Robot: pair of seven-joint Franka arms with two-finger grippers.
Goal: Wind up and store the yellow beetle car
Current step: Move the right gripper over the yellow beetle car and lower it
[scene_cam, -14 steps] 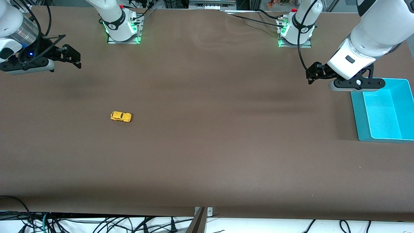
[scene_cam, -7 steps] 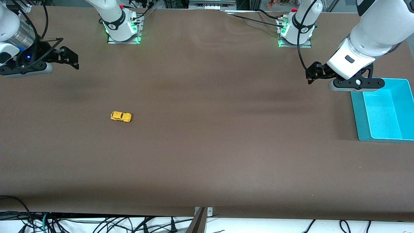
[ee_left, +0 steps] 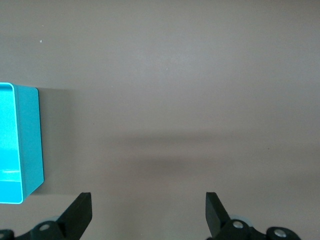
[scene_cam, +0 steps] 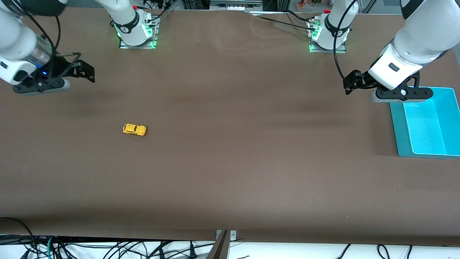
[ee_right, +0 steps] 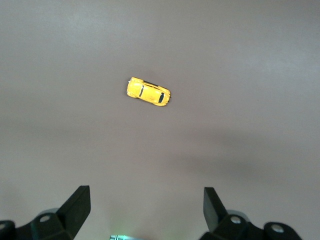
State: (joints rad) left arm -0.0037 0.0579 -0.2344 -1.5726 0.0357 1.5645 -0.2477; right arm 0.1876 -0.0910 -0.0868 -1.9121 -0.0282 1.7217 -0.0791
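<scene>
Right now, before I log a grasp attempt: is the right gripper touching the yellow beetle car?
Apart. The right wrist view shows the yellow beetle car alone on bare table, well clear of the open right gripper; the front view agrees.

no readable text anywhere

Both arms wear glossy white rounded shells with black joint rings; the right arm's wrist has a silver metal band and a small blue light. Each base glows green on a metal plate (red-capped connectors and black cables beside them). The grippers are matte black.
</scene>
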